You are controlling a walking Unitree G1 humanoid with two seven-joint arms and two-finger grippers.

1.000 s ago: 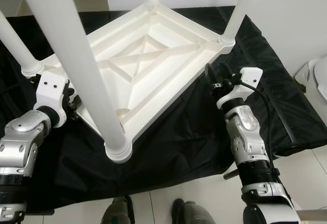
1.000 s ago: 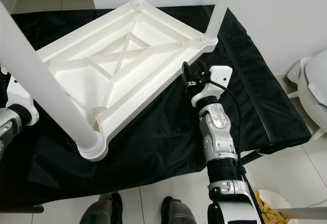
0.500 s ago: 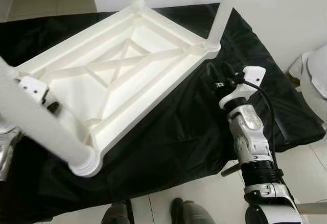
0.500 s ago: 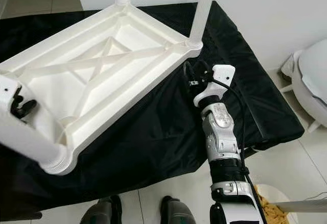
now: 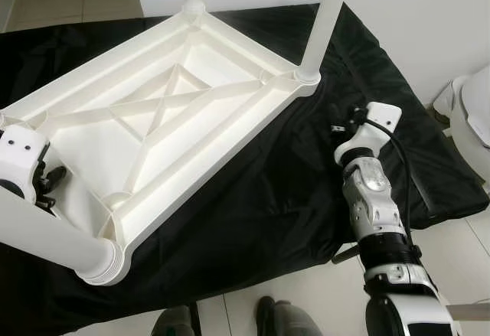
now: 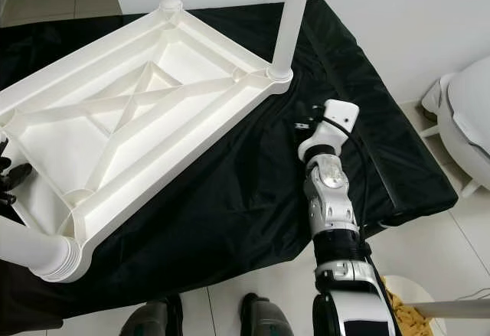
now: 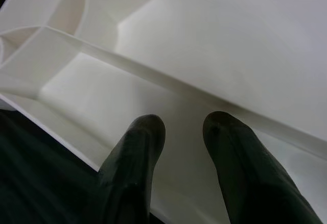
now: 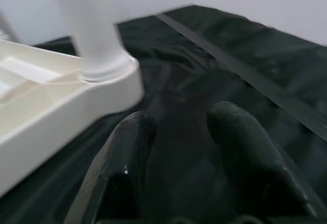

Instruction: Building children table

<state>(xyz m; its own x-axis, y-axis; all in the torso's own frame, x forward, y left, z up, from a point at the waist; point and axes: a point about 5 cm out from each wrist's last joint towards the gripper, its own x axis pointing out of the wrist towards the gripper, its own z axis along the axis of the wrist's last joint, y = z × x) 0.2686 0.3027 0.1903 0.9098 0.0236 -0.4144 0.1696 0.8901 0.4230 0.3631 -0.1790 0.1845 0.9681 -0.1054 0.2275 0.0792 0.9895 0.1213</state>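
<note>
Four-legged table (image 5: 176,114) upside down, legs (image 5: 325,22) skyward

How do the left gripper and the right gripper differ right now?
The left gripper sits against the rim of the upturned white table; the right gripper hangs apart from it, above the black sheet. The left is near the closest leg; the right is near the far right leg. Both are open and empty.
</note>
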